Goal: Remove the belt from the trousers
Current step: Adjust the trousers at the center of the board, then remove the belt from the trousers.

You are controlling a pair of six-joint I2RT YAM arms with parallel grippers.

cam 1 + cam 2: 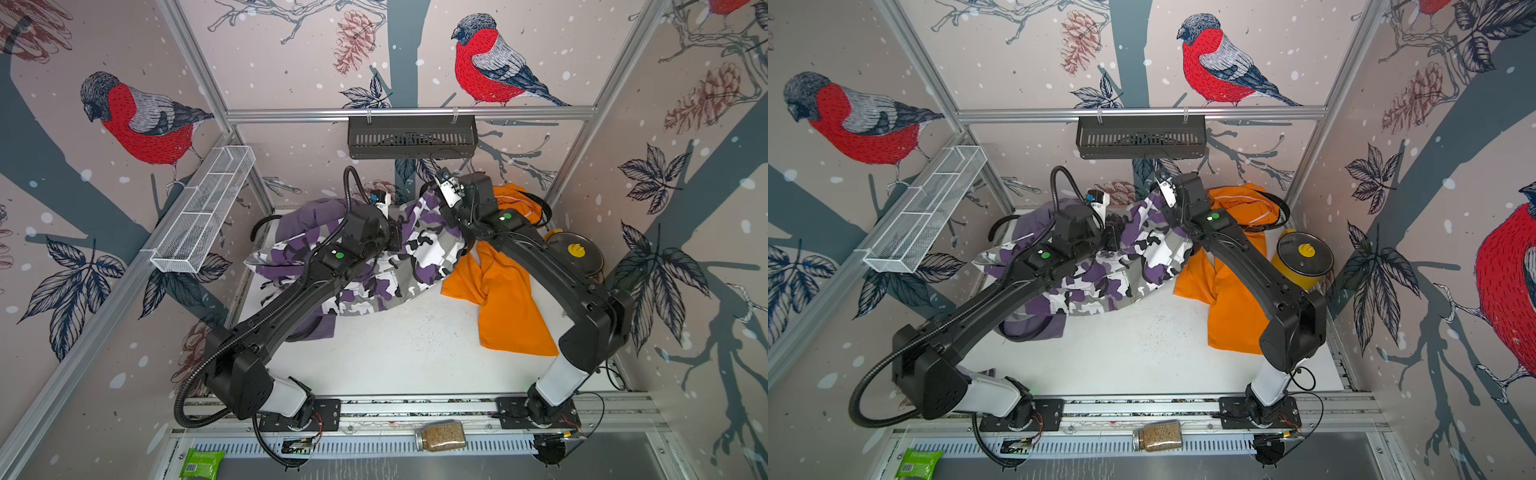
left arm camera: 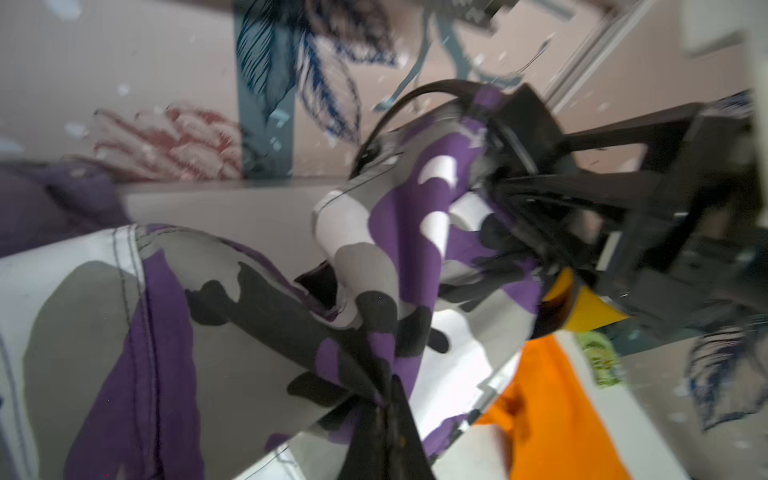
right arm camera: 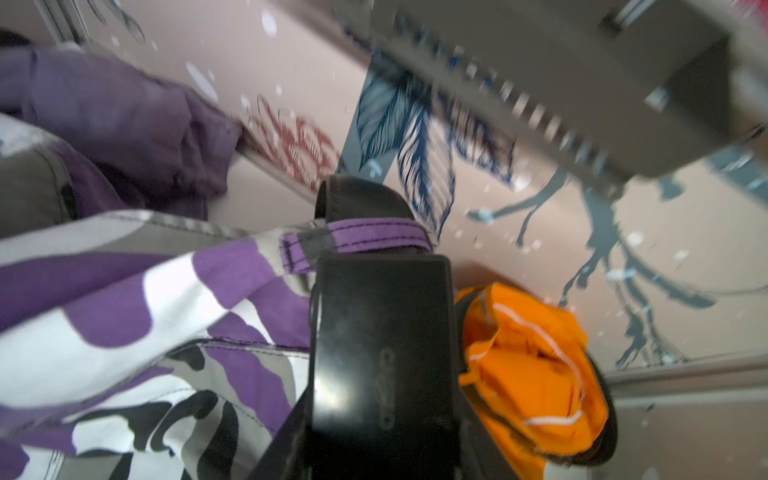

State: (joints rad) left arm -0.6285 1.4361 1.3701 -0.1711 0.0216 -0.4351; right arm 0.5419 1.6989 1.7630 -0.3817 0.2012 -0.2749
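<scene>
Left gripper (image 2: 384, 415) tight on camouflage trousers (image 2: 166, 332); right gripper (image 2: 523, 216) at belt buckle (image 3: 380, 353), grip unclear.

A white table (image 1: 407, 353) fills the middle of both top views. Across its upper half lie lilac trousers (image 1: 307, 220) at left, camouflage trousers (image 1: 428, 249) in the centre and orange trousers (image 1: 511, 307) at right. A yellow pot (image 1: 1304, 257) stands at its right edge.
</scene>
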